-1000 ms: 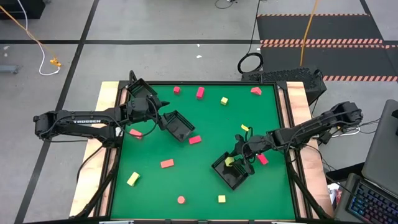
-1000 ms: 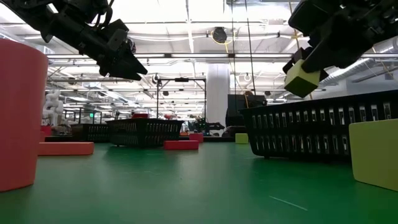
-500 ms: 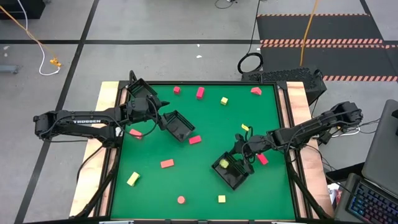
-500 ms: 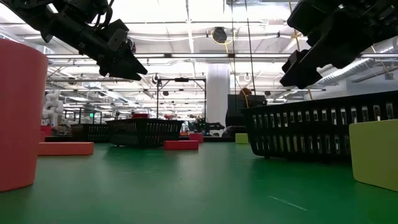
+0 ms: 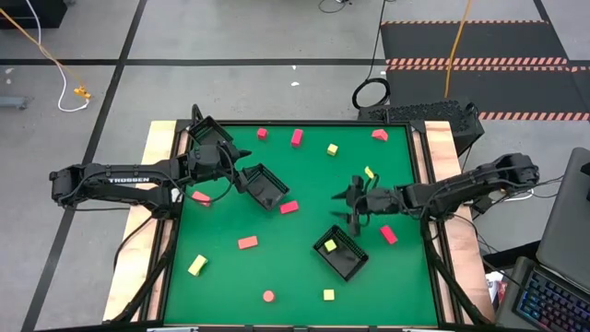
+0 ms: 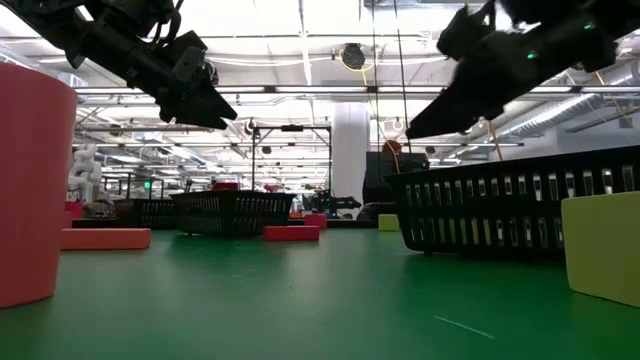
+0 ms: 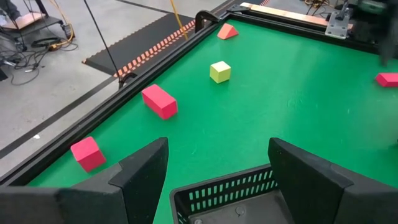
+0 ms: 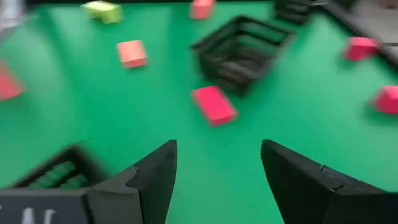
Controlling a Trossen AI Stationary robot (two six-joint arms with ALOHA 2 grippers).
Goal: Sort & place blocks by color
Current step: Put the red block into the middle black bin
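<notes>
Red and yellow blocks lie scattered on the green table [image 5: 304, 175]. One yellow block [image 5: 329, 245] rests inside the right black tray [image 5: 351, 263]. My right gripper [image 5: 348, 205] hovers open and empty just beyond that tray's far side; it is also in the low view [image 6: 415, 128]. My left gripper [image 5: 241, 175] stands open and empty over the far-left end of the left black tray [image 5: 265, 187], whose rim [image 7: 230, 186] shows between its fingers. A red block [image 8: 213, 104] lies ahead of the right gripper [image 8: 217, 174].
Red blocks [image 5: 297, 138] [image 5: 247, 243] [image 5: 388, 234] and yellow blocks [image 5: 332, 148] [image 5: 197, 266] [image 5: 328, 295] dot the table. A round red one [image 5: 268, 296] sits near the front edge. A yellow block [image 5: 369, 172] lies beside the right arm. A raised rim [image 5: 419, 157] bounds the table.
My right gripper has opened and let go of the yellow block, which dropped into the right tray. It has then swung away from the tray toward the table's far edge, turning as it went. The left arm has kept still.
</notes>
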